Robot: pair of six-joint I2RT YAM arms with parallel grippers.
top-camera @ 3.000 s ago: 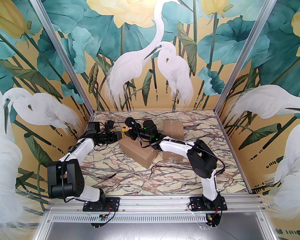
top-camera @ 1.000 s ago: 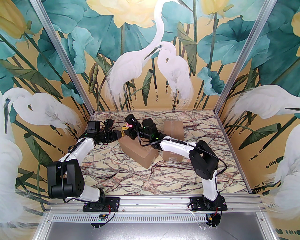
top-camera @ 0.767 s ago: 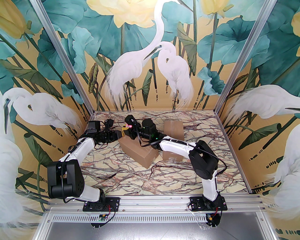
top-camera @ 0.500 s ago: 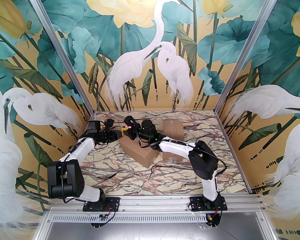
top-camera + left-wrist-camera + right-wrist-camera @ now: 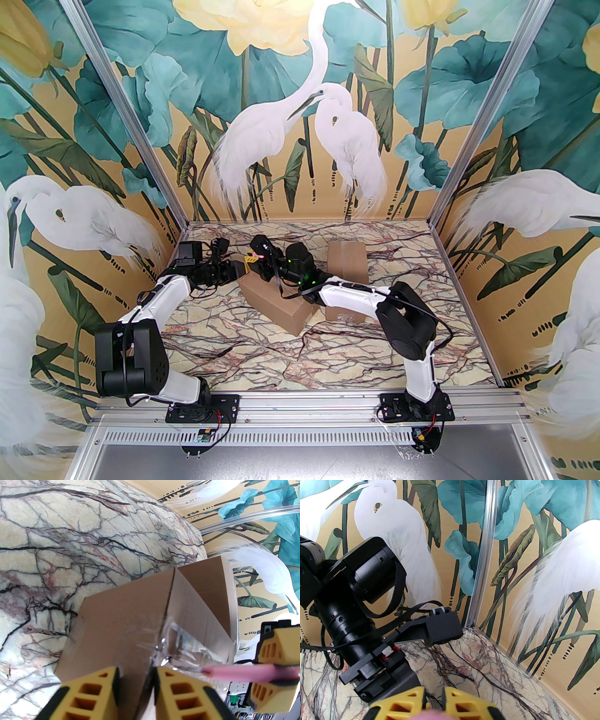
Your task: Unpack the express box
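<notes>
We work on a marble-patterned table (image 5: 243, 356) boxed in by walls (image 5: 281, 117) painted with white herons and teal lotus leaves. On it we count 2 cardboard boxes, 1 pink tool and 2 arms. The box (image 5: 276, 304) we are opening lies just left of centre in the overhead view, its long axis running from upper left to lower right. The other box (image 5: 347, 258) sits apart toward the upper right, closed and partly behind the right arm. Both grippers meet at the upper-left end of the box. In the left wrist view the left gripper (image 5: 136, 684) sits at the bottom edge of the frame against that end, its yellow fingers a narrow gap apart with cardboard between them; we cannot tell whether they pinch anything or only brace the box. The right gripper (image 5: 260, 671), at the right edge of that frame, is clamped on the pink tool (image 5: 234, 671), which lies level and points left, its dark tip touching the 1 strip of clear tape (image 5: 182, 641), wrinkled there. The seam runs from the box's end edge toward the lower right of the frame, under the tool. We judge the tape-cutting to be in hand with the flaps shut, so the next stroke should follow the seam.
</notes>
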